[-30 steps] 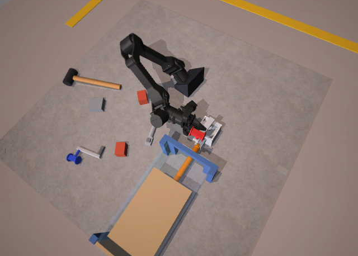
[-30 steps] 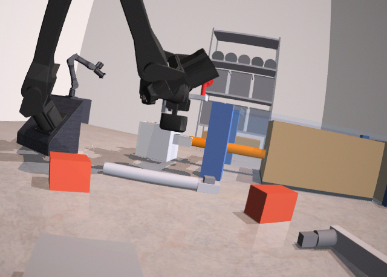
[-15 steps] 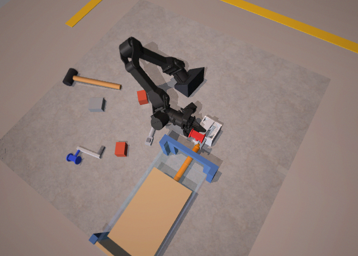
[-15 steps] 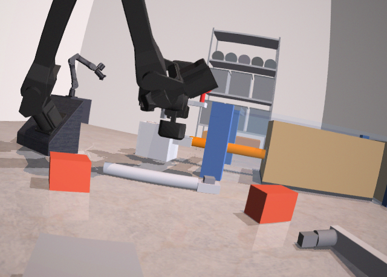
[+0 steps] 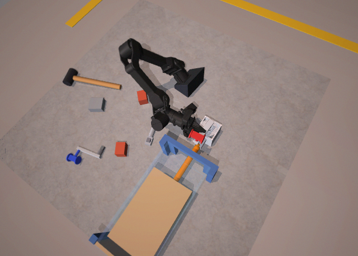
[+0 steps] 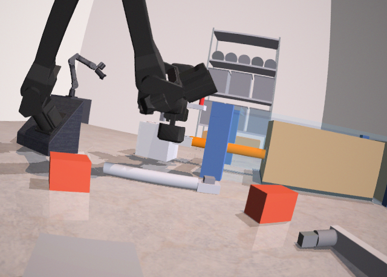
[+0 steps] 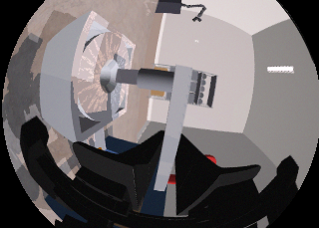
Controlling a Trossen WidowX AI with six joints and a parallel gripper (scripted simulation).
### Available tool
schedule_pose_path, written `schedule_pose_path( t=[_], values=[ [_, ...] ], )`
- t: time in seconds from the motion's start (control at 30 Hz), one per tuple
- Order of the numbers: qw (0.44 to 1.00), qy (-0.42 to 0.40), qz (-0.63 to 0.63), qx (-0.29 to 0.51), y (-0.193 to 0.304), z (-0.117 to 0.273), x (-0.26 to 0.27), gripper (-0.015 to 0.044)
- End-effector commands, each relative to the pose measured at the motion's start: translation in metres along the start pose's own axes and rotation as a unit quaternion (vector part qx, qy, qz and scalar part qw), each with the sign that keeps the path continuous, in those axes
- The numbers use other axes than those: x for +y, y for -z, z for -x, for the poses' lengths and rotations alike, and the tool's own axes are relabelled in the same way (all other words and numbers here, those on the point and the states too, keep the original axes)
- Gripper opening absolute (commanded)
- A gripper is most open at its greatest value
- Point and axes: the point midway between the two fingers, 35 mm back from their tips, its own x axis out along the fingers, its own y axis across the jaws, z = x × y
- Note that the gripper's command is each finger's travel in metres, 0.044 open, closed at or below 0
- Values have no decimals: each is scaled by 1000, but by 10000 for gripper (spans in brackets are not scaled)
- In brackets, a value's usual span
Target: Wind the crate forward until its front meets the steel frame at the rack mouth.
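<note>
My gripper (image 5: pixel 202 129) (image 7: pixel 170 135) is shut on the light grey arm of the red-knobbed winch handle (image 7: pixel 177 106). The handle's red knob (image 5: pixel 197 136) is beside the fingers. Its square key (image 7: pixel 128 77) points at the hub (image 7: pixel 109 76) on top of the white winch (image 5: pixel 216 132) (image 6: pixel 152 140) (image 7: pixel 56 71); whether it is in the hole I cannot tell. An orange strap (image 5: pixel 183 167) (image 6: pixel 245 150) runs from the winch through the blue frame (image 5: pixel 188 150) (image 6: pixel 214 140) to the tan crate (image 5: pixel 152 213) (image 6: pixel 318 161). The crate sits flat, its front apart from the frame.
Clear panels (image 5: pixel 135 186) flank the crate. A grey bar tool (image 5: pixel 150 135) (image 6: pixel 150 175) lies left of the frame. Two red blocks (image 5: pixel 142 97) (image 5: pixel 121 148), a blue-knobbed crank (image 5: pixel 88 151), a grey block (image 5: pixel 96 104) and a mallet (image 5: pixel 97 82) lie farther left.
</note>
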Motion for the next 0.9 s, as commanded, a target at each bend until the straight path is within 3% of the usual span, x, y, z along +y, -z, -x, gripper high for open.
schedule_pose_path(
  t=[0.0,0.87],
  values=[
    [1000,5,3,-2,-1,2,-1,0],
    [1000,5,3,5,-1,6,11,0]
  ],
)
